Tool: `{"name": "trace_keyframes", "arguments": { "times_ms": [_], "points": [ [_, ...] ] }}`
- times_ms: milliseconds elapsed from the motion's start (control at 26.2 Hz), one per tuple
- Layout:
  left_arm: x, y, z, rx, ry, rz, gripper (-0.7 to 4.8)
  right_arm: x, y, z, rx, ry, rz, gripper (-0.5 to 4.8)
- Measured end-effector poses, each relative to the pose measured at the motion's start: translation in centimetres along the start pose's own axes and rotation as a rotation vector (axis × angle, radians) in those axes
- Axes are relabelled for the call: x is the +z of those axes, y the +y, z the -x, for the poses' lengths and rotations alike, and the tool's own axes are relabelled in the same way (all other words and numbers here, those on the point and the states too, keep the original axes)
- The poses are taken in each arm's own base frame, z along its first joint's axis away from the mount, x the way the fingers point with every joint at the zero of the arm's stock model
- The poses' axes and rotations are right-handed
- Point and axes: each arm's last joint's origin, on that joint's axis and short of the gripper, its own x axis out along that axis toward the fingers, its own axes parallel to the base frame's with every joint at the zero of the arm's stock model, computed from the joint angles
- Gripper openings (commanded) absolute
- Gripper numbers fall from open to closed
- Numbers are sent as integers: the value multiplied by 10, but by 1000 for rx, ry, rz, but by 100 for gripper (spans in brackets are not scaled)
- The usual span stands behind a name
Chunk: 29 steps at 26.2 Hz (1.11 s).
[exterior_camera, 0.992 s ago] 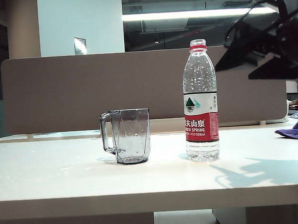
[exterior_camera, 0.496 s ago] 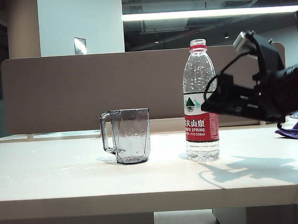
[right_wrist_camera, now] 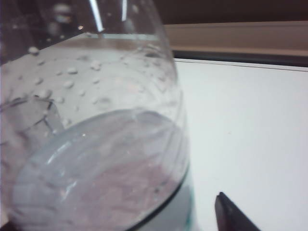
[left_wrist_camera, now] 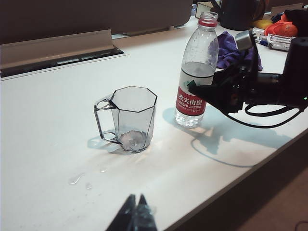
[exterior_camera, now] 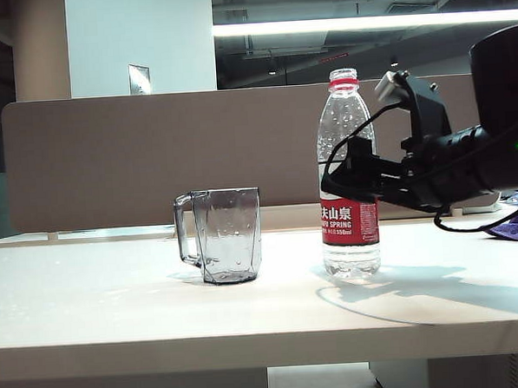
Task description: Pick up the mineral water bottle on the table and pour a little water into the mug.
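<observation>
The right gripper (exterior_camera: 341,183) is level with the label of the mineral water bottle (exterior_camera: 348,174), reaching in from the right with its jaws spread wide and the bottle standing between or just before them; whether a finger touches the plastic I cannot tell, and nothing is gripped yet. The bottle stands upright and uncapped on the right half of the table (exterior_camera: 118,314), with the mug (exterior_camera: 220,235) to its left, well apart from it, handle turned away to the left. Thin clear plastic like this will probably dent under a hard squeeze, and with the cap off a squeeze could push the water (left_wrist_camera: 197,72) up the neck, so a moderate hold around the labelled middle looks soundest: the label gives some friction, and that height keeps the load, about half full and not heavy, near the jaws for tilting. The mug looks rigid and light enough to skid if bumped. The right wrist view shows only the bottle's wet inner wall (right_wrist_camera: 96,120) very close and one dark fingertip (right_wrist_camera: 233,214). The left wrist view shows the left gripper (left_wrist_camera: 136,214) low at the near edge, its tips seemingly together, small spilled drops (left_wrist_camera: 77,179) on the table, and the purple cloth (left_wrist_camera: 231,48) behind the bottle.
</observation>
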Motion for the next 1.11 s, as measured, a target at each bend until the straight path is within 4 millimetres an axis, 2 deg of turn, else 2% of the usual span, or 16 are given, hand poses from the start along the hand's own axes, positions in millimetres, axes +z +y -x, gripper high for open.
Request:
{"name": "trace_keyframes", "arguments": {
  "times_ms": [191, 534, 610, 687, 801, 992, 1030, 1106],
  "points": [
    [0, 0, 0, 0, 0, 0, -5, -7, -1, -9, 19, 17, -4, 395],
    [0, 0, 0, 0, 0, 0, -5, -7, 8, -34, 70, 7, 7, 404],
    [0, 0, 0, 0, 0, 0, -5, -8, 9, -36, 76, 9, 7, 455],
    [0, 0, 0, 0, 0, 0, -5, -8, 10, -36, 76, 12, 7, 453],
    [0, 0, 0, 0, 0, 0, -5, -8, 10, -36, 72, 16, 6, 364],
    [0, 0, 0, 0, 0, 0, -5, -3, 9, -45, 73, 13, 8, 362],
    [0, 0, 0, 0, 0, 0, -5, -2, 9, -46, 74, 12, 7, 328],
    [0, 0, 0, 0, 0, 0, -5, 2, 9, -50, 74, 8, 8, 293]
  ]
}}
